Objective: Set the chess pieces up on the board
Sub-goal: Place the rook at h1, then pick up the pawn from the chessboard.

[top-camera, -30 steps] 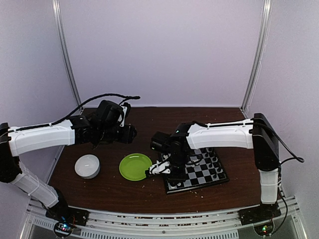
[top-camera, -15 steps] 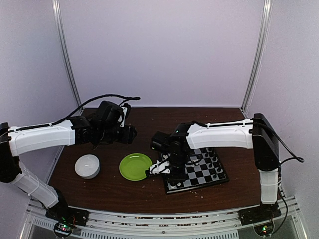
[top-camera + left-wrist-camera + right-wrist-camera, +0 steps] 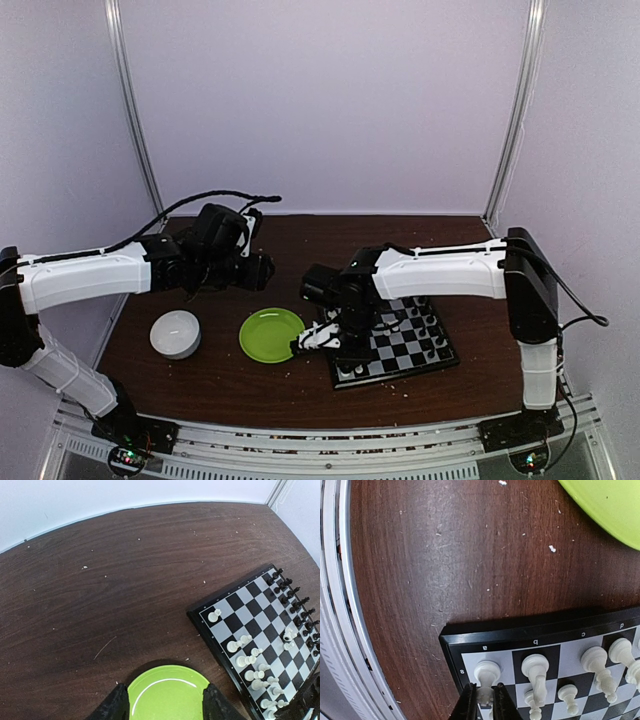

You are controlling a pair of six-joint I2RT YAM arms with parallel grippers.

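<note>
Right gripper (image 3: 484, 702) is clamping on a white piece (image 3: 487, 672), its fingers pinching the piece's upper part from both sides. The piece is standing upright in a corner square of the board (image 3: 520, 632), on the side nearest the green plate (image 3: 272, 333).

More white pieces (image 3: 255, 665) are standing in two loose rows along that same side of the board. One is standing apart, near another corner. Black pieces (image 3: 292, 600) are lining the opposite side.

Left gripper (image 3: 165, 702) is hovering above the plate with its fingers apart and nothing between them.

The board is lying on the brown table (image 3: 250, 385), just beside the plate. A white bowl (image 3: 175, 333) is sitting left of the plate.
</note>
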